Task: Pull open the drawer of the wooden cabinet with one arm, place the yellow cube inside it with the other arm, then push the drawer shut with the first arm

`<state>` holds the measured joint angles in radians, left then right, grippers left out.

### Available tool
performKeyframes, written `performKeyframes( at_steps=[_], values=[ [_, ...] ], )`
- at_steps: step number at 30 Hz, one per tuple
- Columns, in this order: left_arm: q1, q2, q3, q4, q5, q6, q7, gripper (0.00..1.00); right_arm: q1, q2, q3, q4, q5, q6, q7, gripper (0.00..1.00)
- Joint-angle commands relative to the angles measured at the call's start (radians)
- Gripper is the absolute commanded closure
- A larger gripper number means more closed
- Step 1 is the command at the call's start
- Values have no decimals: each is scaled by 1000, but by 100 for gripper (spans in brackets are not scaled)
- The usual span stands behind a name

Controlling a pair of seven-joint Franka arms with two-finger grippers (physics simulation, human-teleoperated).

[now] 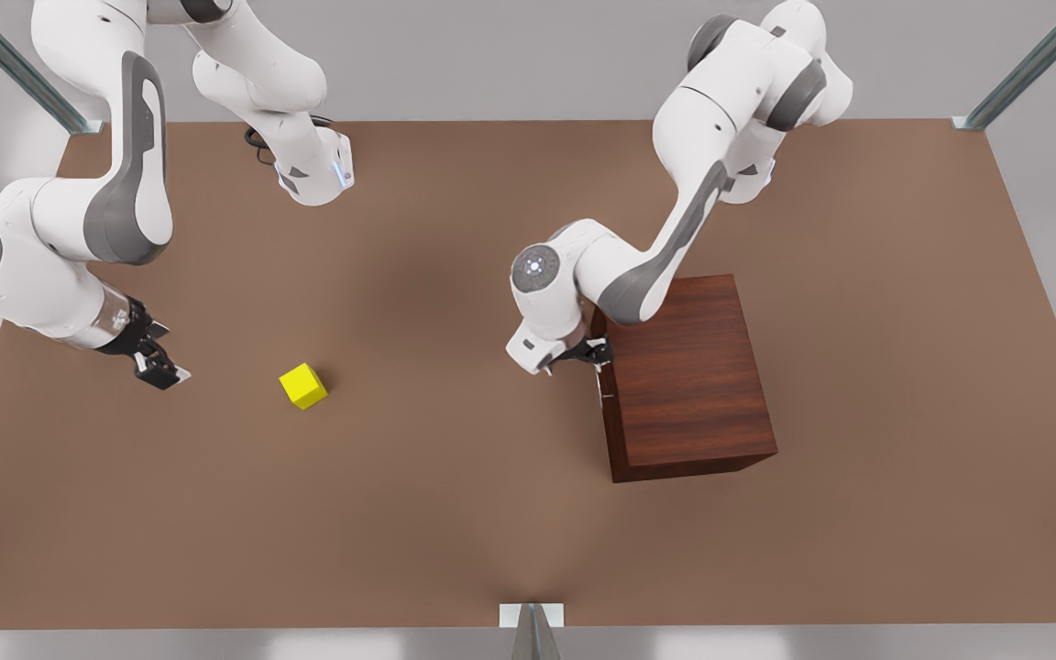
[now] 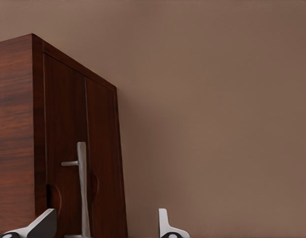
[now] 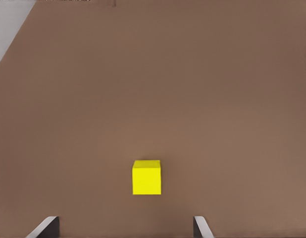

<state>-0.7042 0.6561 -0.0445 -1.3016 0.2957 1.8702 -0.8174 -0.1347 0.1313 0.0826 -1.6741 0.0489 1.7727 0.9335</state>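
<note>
On the front view's left, the right arm's black two-finger gripper (image 1: 161, 368) is held high over the flat brown desk (image 1: 455, 513), its fingers spread apart and grasping nothing. Near it, toward the front view's right, the small bright yellow cube (image 1: 303, 385) rests on the desk, apart from the gripper; in the right wrist view the cube (image 3: 146, 177) is seen ahead of the two parted fingertips (image 3: 46, 227), not yet between them. Further to the front view's right, the left arm's black two-finger gripper (image 1: 594, 353) is placed at the front face of the boxy dark reddish-brown wooden cabinet (image 1: 688, 376). The cabinet's dark wooden drawer (image 2: 76, 163) is shut, flush with the cabinet front. In the left wrist view the thin silver bar handle (image 2: 82, 186) is seen between the left gripper's released, spread fingers (image 2: 41, 225), with neither finger closed upon it.
</note>
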Motion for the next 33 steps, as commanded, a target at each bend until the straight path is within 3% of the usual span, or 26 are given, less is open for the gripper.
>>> performKeyframes(
  at_steps=[1,13,33],
  values=[
    [-3,3,0,-1,23,3,-207,0,0,-1,0,0,0,4,265,0],
    [-21,43,0,-8,145,0,-189,0,1,-1,2,2,0,2,266,0],
    [-28,100,0,1,168,32,-192,0,0,-1,2,2,-1,2,266,0]
  ],
)
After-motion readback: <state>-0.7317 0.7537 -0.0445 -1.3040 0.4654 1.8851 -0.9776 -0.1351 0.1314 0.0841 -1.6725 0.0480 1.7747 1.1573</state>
